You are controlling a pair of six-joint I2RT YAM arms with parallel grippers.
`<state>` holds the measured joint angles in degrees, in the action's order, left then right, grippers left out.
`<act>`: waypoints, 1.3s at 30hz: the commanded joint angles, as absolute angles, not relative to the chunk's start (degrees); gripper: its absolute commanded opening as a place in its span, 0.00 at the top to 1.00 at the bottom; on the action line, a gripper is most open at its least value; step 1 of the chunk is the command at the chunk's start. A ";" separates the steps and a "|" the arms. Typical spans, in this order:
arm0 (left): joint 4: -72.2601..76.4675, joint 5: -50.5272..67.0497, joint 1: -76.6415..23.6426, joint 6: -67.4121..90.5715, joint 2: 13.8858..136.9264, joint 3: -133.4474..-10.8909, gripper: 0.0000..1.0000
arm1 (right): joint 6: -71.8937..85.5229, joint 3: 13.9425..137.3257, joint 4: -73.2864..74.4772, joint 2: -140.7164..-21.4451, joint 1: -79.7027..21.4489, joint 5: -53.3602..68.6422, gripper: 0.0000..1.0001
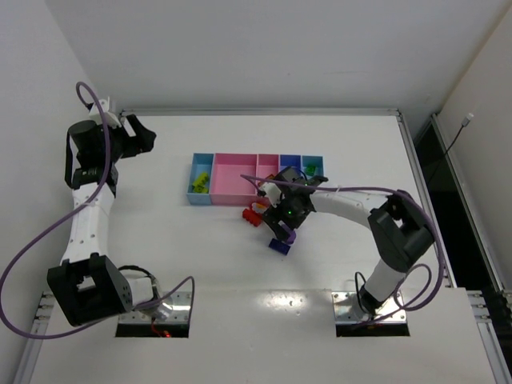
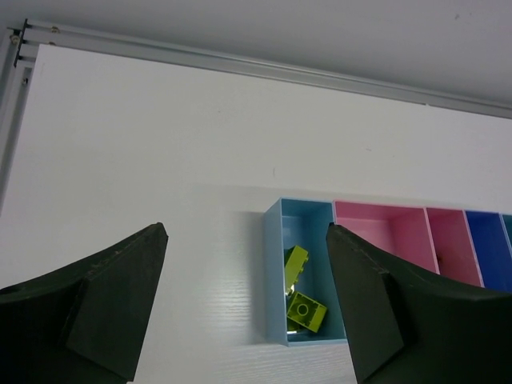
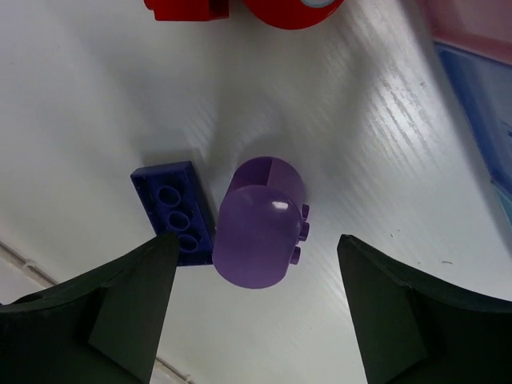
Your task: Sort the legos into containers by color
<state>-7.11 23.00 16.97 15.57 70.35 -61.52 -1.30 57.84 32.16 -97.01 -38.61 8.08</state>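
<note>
The containers point(image 1: 232, 190) stand in a joined row mid-table. Two yellow-green legos point(image 2: 294, 262) point(image 2: 306, 310) lie in the left light blue bin point(image 2: 274, 272). My right gripper point(image 1: 282, 232) hovers just in front of the row, open and holding nothing. Below its open jaws point(image 3: 258, 238) a round purple piece point(image 3: 260, 228) lies on the table, touching a dark purple flat brick point(image 3: 172, 204). Red legos point(image 3: 188, 8) lie beyond them, near the bins. My left gripper point(image 1: 148, 136) is at the far left back, open point(image 2: 246, 232) and empty, facing the row's left end.
A green lego point(image 1: 310, 170) sits in the right end bin. Pink compartments point(image 2: 376, 232) and a blue-violet one point(image 2: 488, 256) follow the left bin. An aluminium rail point(image 2: 240, 64) runs along the table's back edge and another point(image 1: 416, 176) along its right side.
</note>
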 commanded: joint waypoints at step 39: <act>-0.26 23.03 13.89 14.59 70.66 -60.73 0.09 | 13.97 81.64 29.53 -101.68 -27.96 -1.68 1.00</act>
